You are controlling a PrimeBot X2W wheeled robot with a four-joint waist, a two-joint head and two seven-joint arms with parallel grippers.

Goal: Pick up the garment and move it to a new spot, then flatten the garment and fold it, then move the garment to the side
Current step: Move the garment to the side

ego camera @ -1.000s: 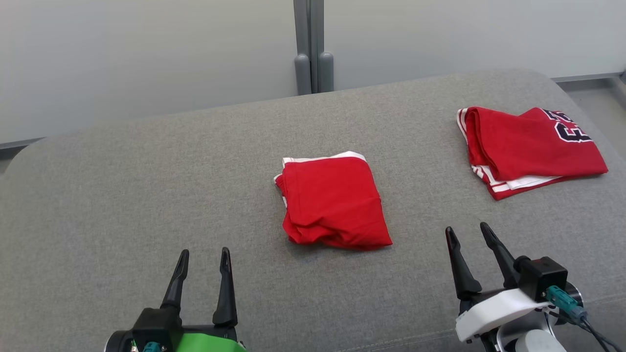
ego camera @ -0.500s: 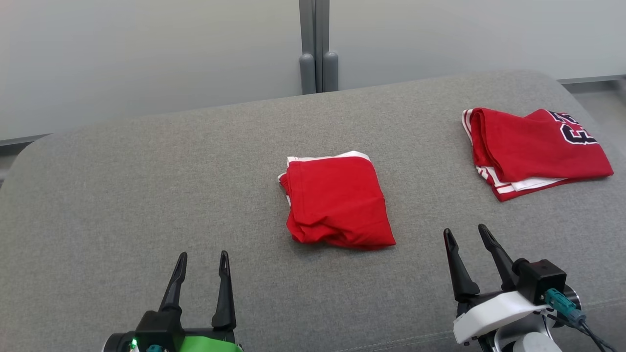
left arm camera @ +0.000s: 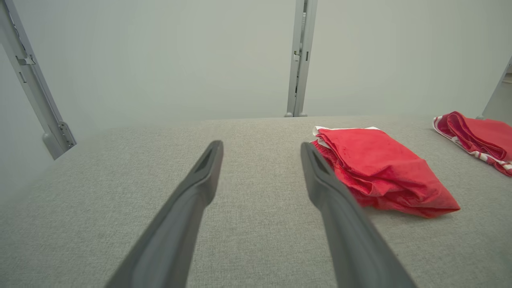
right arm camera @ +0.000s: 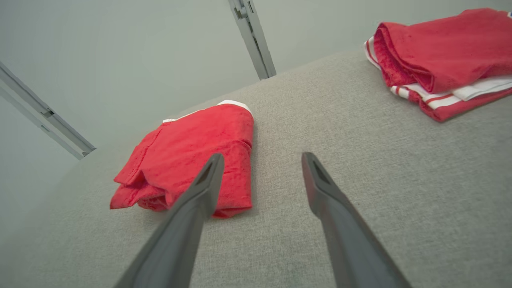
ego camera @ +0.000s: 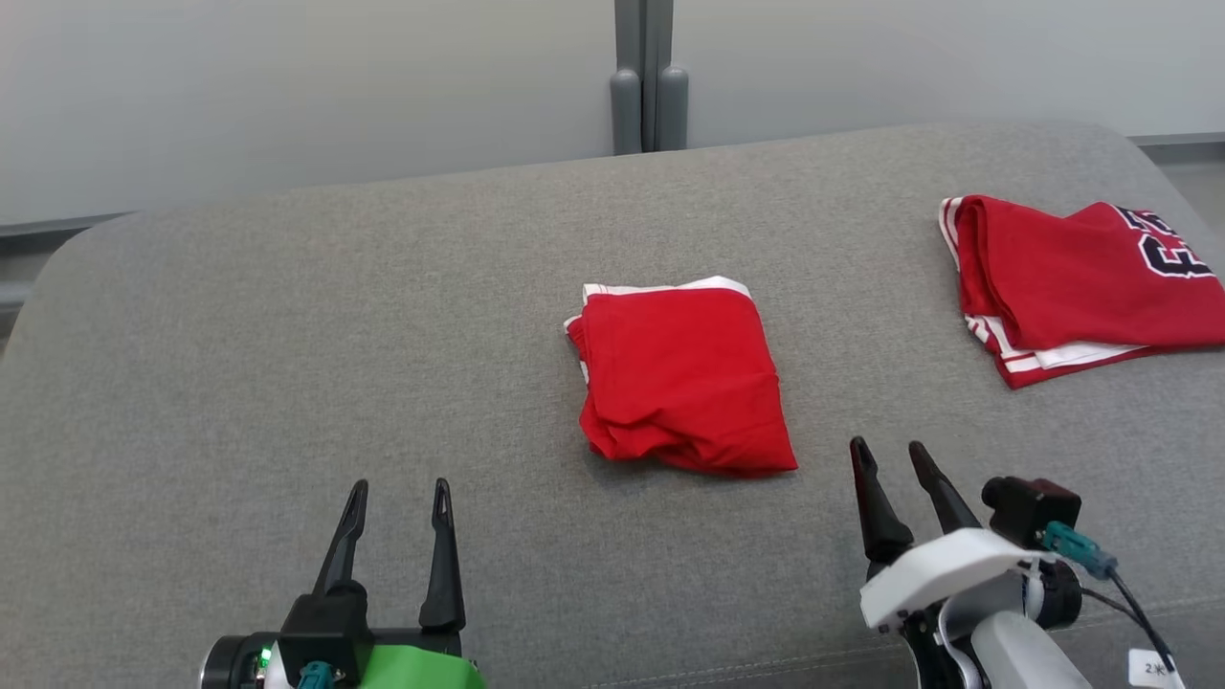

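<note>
A folded red garment [ego camera: 684, 378] with a white edge lies in the middle of the grey cushion; it also shows as the red bundle [left arm camera: 380, 170] in the left wrist view and the bundle [right arm camera: 192, 158] in the right wrist view. My left gripper [ego camera: 397, 493] stands open at the lower left, well short of it, nothing between its fingers. My right gripper [ego camera: 890, 452] is open at the lower right, just right of the garment's near corner and apart from it.
A second folded red garment [ego camera: 1081, 277] with white stripes and dark lettering lies at the far right of the cushion [ego camera: 287, 383]. Behind the cushion stands a pale wall with a grey upright post [ego camera: 649, 77]. The cushion's rounded corners fall away at both sides.
The whole head view has shifted right, so the camera moved. The right gripper has drawn left toward the garment's near corner, its fingers still wide open. The garments lie as before.
</note>
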